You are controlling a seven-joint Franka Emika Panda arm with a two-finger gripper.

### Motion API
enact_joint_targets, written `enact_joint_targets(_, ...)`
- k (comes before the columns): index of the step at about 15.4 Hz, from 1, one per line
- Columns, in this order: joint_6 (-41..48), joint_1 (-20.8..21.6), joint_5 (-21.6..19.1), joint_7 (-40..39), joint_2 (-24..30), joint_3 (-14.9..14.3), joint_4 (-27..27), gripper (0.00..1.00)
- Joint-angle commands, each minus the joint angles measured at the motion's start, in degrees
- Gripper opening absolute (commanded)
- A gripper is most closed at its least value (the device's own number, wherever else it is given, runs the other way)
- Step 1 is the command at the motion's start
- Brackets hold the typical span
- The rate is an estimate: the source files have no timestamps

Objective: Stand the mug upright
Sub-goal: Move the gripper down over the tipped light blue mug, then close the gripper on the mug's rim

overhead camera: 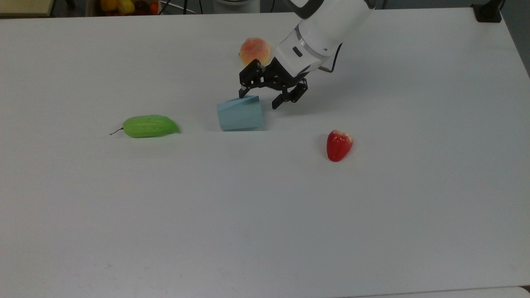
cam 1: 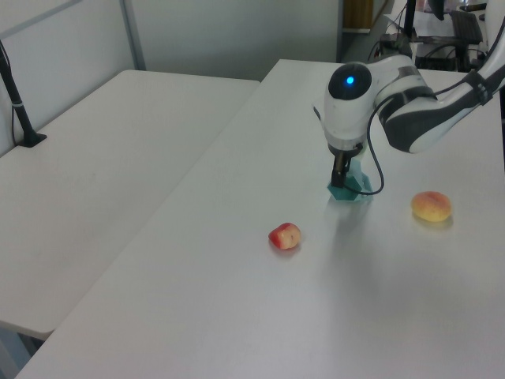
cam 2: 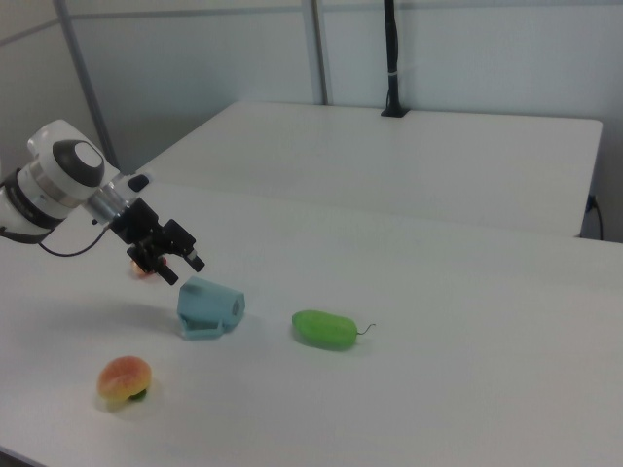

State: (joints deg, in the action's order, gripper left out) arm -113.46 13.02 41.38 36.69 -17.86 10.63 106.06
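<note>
- one mug [overhead camera: 240, 114], one peach [overhead camera: 255, 50], one green cucumber-looking fruit [overhead camera: 150, 126], one red fruit [overhead camera: 339, 145], and one robot hand [overhead camera: 260, 97]. four loose things on the table [overhead camera: 265, 215] in total.
- the mug is pale blue, matte, with flat angular facets, and it's lying on its side near the middle of the table. in the top view its wider end points to the top view's left. in the right view it sits between the green fruit [cam 2: 325, 329] and the red one, which is half hidden behind the hand [cam 2: 181, 269].
- the hand is released, black fingers spread apart, tilted down at the mug's upper edge in the top view. one fingertip looks right at the mug, can't tell if it's actually touching.
- in the left view the hand [cam 1: 341, 178] sits in front of the mug [cam 1: 357, 183], with the peach [cam 1: 432, 206] off to the left view's right.
- plain white table, a second white table beside it, grey partition walls and a black pole [cam 2: 391, 58] behind.
</note>
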Motion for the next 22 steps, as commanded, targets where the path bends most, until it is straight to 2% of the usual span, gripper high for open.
enact_joint_targets(1,-1.2,-0.5,4.1,1.5,-0.2,0.1,2.4,1.0)
enact_joint_targets(5,-1.1,-2.0,8.2,1.5,-0.7,0.1,4.0,0.99)
enact_joint_targets(7,-1.1,-2.3,8.6,1.4,-0.7,0.1,4.6,0.89)
enact_joint_targets(8,-1.1,-2.2,9.4,1.4,-0.7,0.1,5.3,0.79)
enact_joint_targets(9,-1.1,-2.2,10.1,1.4,-0.7,0.1,5.7,0.62)
enact_joint_targets(10,-1.1,-2.2,10.1,1.4,-0.7,0.1,5.9,0.36)
enact_joint_targets(11,-1.1,-2.2,10.1,1.4,-0.7,0.1,5.9,0.14)
enact_joint_targets(12,-1.1,-2.2,10.1,1.5,-0.7,0.1,6.0,0.0)
enact_joint_targets(19,-1.2,-3.3,9.2,1.1,0.2,0.1,5.2,0.0)
enact_joint_targets(20,-1.3,-3.4,8.4,1.1,0.2,0.1,4.3,0.0)
enact_joint_targets(22,-1.3,-4.1,3.6,0.0,0.5,0.1,2.6,0.0)
